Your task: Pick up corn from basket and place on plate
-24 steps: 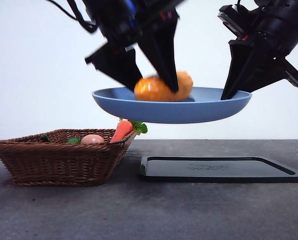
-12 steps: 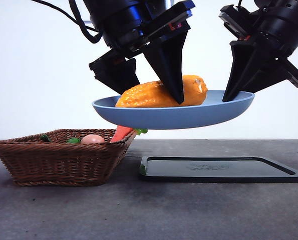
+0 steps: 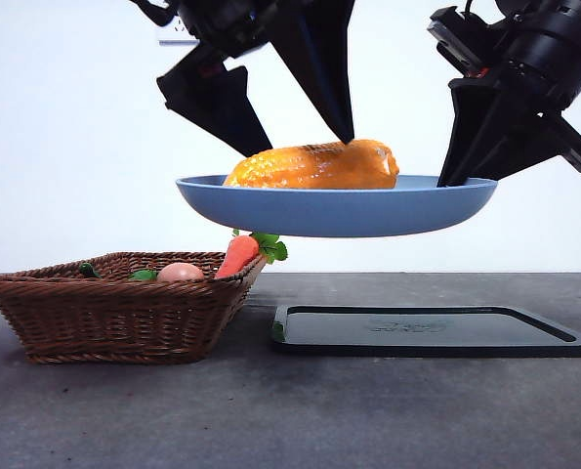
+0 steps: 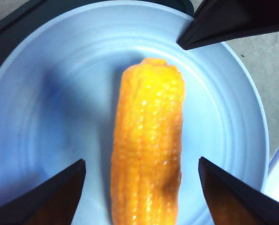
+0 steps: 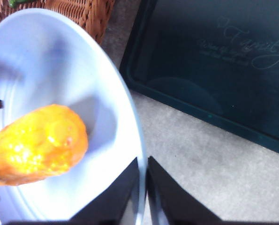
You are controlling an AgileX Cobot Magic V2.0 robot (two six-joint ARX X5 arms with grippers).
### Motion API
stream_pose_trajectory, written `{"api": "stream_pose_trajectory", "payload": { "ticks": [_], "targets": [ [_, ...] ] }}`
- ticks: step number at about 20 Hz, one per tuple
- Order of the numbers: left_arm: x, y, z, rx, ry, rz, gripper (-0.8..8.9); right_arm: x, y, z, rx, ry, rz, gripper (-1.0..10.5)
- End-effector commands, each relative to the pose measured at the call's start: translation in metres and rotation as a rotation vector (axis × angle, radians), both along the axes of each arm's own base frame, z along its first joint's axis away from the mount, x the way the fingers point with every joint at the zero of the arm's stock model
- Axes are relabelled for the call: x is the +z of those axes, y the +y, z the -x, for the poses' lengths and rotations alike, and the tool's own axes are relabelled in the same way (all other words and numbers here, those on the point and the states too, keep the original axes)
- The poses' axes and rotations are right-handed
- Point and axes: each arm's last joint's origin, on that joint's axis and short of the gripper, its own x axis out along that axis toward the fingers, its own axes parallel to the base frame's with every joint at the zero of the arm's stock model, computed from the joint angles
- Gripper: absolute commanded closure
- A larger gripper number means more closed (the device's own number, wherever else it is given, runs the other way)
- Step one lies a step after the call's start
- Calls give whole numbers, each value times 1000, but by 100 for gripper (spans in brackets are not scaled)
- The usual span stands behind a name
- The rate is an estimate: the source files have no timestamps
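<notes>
The orange-yellow corn [image 3: 314,166] lies on its side in the light blue plate [image 3: 339,210], which hangs level in the air above the black tray. My left gripper [image 3: 310,147] hovers just over the corn, open, its jaws spread wide to either side of the cob [image 4: 146,150] without touching it. At the plate's right edge my right gripper [image 3: 451,176] is shut on the rim [image 5: 138,140] and carries the plate. The corn [image 5: 36,145] rests near the plate's middle. The wicker basket [image 3: 114,308] stands on the table at the left.
In the basket lie a carrot with green leaves [image 3: 239,254] and a small pinkish round item [image 3: 180,273]. A flat black tray [image 3: 432,330] lies on the grey table right of the basket, below the plate.
The left gripper has let go of the corn and risen off it. The corn went from lying on the plate between the jaws to lying free on it. The right gripper keeps holding the plate.
</notes>
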Motion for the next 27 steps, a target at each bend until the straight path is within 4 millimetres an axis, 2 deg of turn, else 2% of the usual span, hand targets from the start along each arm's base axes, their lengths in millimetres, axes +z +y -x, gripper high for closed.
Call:
{"api": "stream_pose_trajectory", "payload": {
  "ticks": [1,7,10,13,21,27],
  "targets": [
    [24,0,4,-22,-54,41,420,4,2,-4,0,-4,-13,944],
    [75,18,19,-23,-144,134,422,0,-19,-14,-84,0,-12,944],
    [97,32,31,-21,-201,199,422,-7,-38,-26,-155,8,-9,944],
    [112,45,43,-18,-238,243,422,-21,-54,-43,-217,4,-11,944],
    [132,67,62,3,-272,317,422,-81,-76,-85,-313,54,-38,944],
    [131,69,64,18,-247,312,422,-98,-81,-96,-346,52,-55,944]
  ]
}}
